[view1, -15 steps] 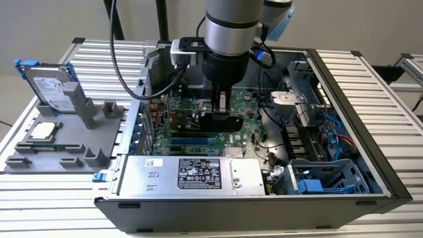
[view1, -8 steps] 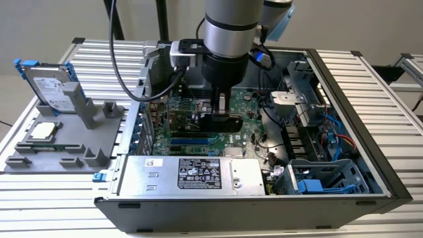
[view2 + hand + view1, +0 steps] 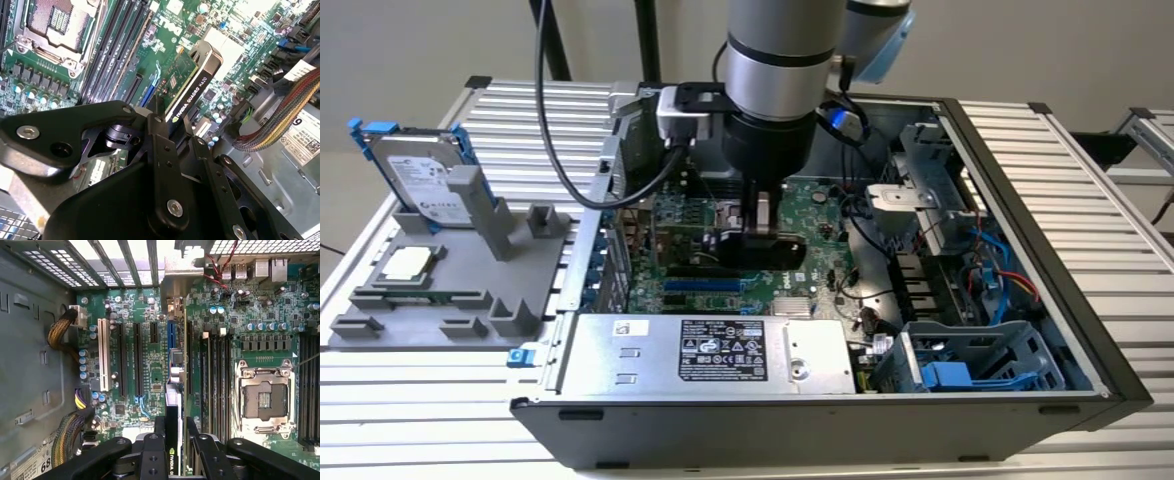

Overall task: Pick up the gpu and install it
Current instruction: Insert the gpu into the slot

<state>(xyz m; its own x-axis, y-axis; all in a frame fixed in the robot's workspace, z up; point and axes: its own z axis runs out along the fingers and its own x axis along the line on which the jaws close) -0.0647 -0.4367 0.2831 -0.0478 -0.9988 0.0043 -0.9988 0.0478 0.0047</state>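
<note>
Two black fingers (image 3: 160, 150) of the end effector (image 3: 172, 131) clamp the gpu (image 3: 187, 85) edgewise above the motherboard (image 3: 150, 365); it looks thin, light, stiff and fragile, best gripped along its top edge.

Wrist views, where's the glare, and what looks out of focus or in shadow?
In the second wrist view, glare whitens the motherboard beyond the gpu, and the near gripper linkage looks soft. In the first wrist view, daylight blows out the rear grille, while the gripper holding the gpu sits dark.
</note>
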